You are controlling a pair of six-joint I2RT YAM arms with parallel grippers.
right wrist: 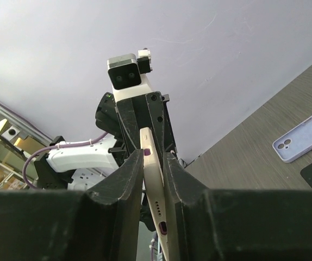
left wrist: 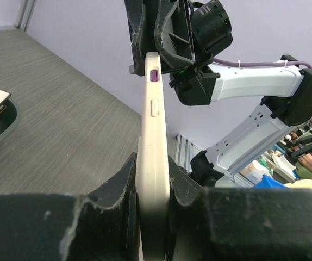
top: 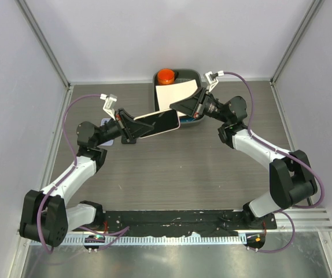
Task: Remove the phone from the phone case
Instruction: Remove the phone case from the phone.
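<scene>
The slim dark-screened phone [top: 159, 123], inside its cream soft-plastic case [left wrist: 154, 163], is held in the air over the far middle of the grey wood-pattern table [top: 183, 174]. The left gripper [top: 137, 128] clamps its left end and the right gripper [top: 180, 111] pinches the right end, with fingers on both faces. I judge the step to be the peeling. Next, one arm must hold firm while the other bends the case rim off the phone.

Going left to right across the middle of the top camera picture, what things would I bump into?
black left gripper → slim phone in a cream case → black right gripper
</scene>
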